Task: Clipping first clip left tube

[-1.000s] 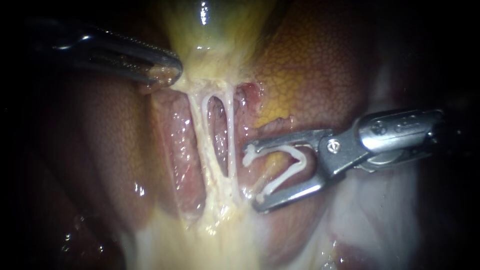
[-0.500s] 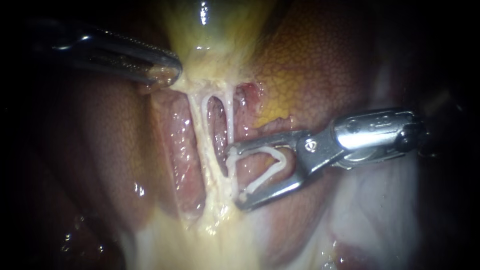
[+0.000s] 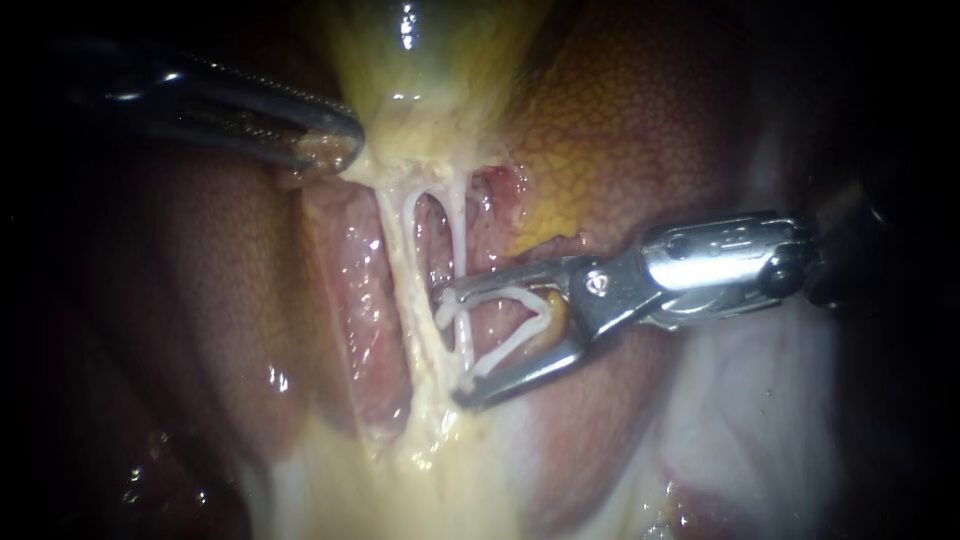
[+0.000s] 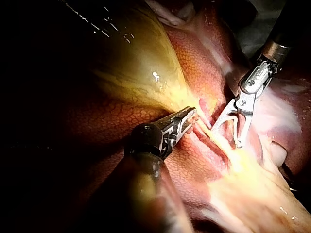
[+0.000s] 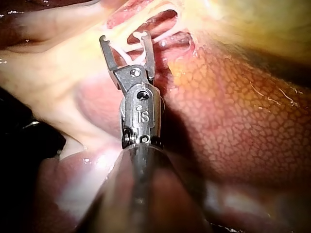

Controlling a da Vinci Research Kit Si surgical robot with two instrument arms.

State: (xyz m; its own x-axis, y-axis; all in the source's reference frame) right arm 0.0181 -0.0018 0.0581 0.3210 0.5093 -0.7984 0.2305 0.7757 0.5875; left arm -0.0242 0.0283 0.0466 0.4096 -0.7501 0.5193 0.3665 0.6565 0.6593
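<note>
Two pale tubes run down from the yellow gallbladder [image 3: 420, 50]: the left tube [image 3: 398, 250] and the right tube [image 3: 460, 235], with a narrow window between them. My right instrument [image 3: 452, 345] comes in from the right, its jaws wide apart and holding an open white clip [image 3: 520, 325]. The right tube lies between the jaw tips, and the upper tip reaches into the window, short of the left tube. My left instrument [image 3: 330, 150] is shut on tissue at the gallbladder's neck, pulling it to the left. The right wrist view shows the right instrument [image 5: 124, 38] and its clip [image 5: 127, 57] at the tubes.
Mottled brown liver [image 3: 640, 130] surrounds the tubes on both sides. Pale yellow fatty tissue [image 3: 400, 470] spreads below where the tubes join. In the left wrist view the left instrument [image 4: 187, 119] sits under the gallbladder [image 4: 131, 63], with the right instrument [image 4: 226, 136] beyond it.
My right instrument has moved left with the open clip, from beside the right tube to straddling it. The left instrument has kept its hold and place.
</note>
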